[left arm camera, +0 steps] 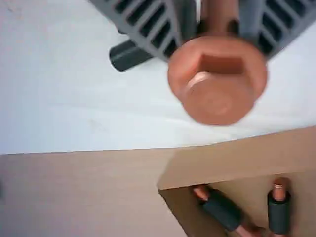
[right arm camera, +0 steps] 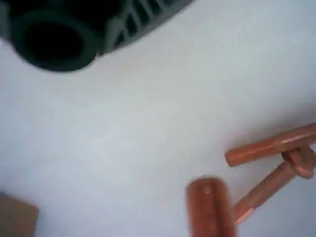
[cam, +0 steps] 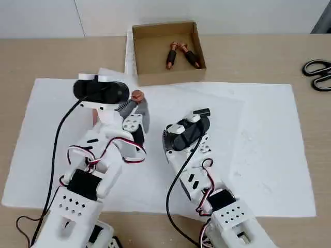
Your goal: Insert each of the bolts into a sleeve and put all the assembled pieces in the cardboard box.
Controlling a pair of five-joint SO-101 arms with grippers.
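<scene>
Left gripper (cam: 135, 107) is clamped on a copper bolt (cam: 137, 95), near the cardboard box (cam: 135, 46) where two sleeved pieces (cam: 182, 54) already lie. You risk dropping it in bare. A sleeve (left arm camera: 129, 54) waits close by; come in tilted and the shank may catch its rim.

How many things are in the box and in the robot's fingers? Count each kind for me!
finished pieces in the cardboard box: 2
bolt in the left fingers: 1
sleeve in the right fingers: 1
Total: 4
</scene>
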